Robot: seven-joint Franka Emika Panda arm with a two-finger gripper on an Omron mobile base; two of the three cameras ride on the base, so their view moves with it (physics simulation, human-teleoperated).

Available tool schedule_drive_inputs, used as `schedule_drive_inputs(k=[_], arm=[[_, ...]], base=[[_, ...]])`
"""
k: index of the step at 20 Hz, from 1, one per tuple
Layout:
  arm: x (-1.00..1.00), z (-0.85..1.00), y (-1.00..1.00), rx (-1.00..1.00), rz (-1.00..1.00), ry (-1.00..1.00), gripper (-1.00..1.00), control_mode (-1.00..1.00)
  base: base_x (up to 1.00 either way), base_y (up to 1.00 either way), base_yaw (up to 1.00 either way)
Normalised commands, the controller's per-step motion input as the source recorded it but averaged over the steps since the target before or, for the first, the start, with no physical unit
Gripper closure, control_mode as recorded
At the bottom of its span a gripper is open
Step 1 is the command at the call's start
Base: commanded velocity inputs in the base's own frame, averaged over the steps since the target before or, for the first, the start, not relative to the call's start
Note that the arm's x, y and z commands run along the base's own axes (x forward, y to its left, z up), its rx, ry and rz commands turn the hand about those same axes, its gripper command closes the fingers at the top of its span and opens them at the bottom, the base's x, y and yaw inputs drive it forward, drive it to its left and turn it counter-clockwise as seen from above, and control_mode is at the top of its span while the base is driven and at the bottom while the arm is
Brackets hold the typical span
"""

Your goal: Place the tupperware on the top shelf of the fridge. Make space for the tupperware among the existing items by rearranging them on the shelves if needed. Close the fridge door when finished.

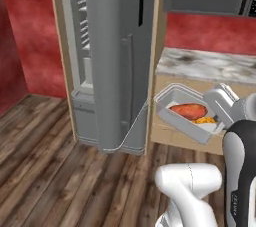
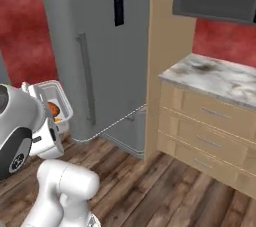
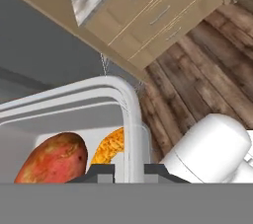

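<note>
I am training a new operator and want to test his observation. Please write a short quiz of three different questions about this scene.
1. True or false: the gripper is shut on the rim of the tupperware.
2. The orange-red food piece lies: A) in the tupperware, B) on the marble counter, C) on the floor?
3. Which side of the fridge are the cabinet drawers in the right base view?

Key: 1 true; 2 A; 3 its right.

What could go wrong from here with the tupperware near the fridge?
The gripper is shut on one thin wall of the tupperware, which hangs tilted and lidless, so the food could slide out or the container could slip. The fridge door stands between it and the shelves, so a direct move might bump it.
</note>
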Motion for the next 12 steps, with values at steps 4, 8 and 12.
schedule_drive_inputs(k=[4,8,12], arm=[[0.0,0.0,0.0,0.0,0.0,0.0,1.0,1.0],[0.0,0.0,0.0,0.0,0.0,0.0,1.0,1.0],[0.0,0.0,0.0,0.0,0.0,0.0,1.0,1.0]], base=[[0.01,1.0,0.4],[0.38,1.0,0.16],[0.58,1.0,0.04]])
